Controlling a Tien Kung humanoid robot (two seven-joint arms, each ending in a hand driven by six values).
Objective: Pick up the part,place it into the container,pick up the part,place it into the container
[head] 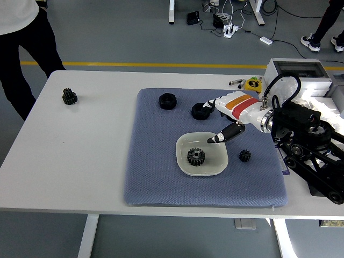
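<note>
I count one part done: a black gear (195,156) lies flat in the shallow white dish (183,161), just below and to the left of my right hand (228,115), which hovers over the dish's far right rim holding nothing, fingers loosely spread, one dark fingertip (220,138) pointing down toward the bowl. My judgement is that the step in hand is the second pickup. The closest candidate is the small black gear (244,155) on the blue mat (156,172), below the hand and just right of the dish, apart from its rim. Three ring-shaped black parts sit on the mat's far side: one (200,110) just left of the hand, nearly touching it, another further left, the third mostly hidden under the hand. Another gear (69,97) sits well away on the bare white table (80,161), far to the left. To do this well I would go for the small gear, coming down from above with the fingers wide enough to straddle it and the palm kept clear of the dish rim so the bowl is not nudged. It is small, so I would close slowly and check the pinch before lifting. My left arm is out of sight. A cluttered bin and bags (301,97) lie behind the forearm.
</note>
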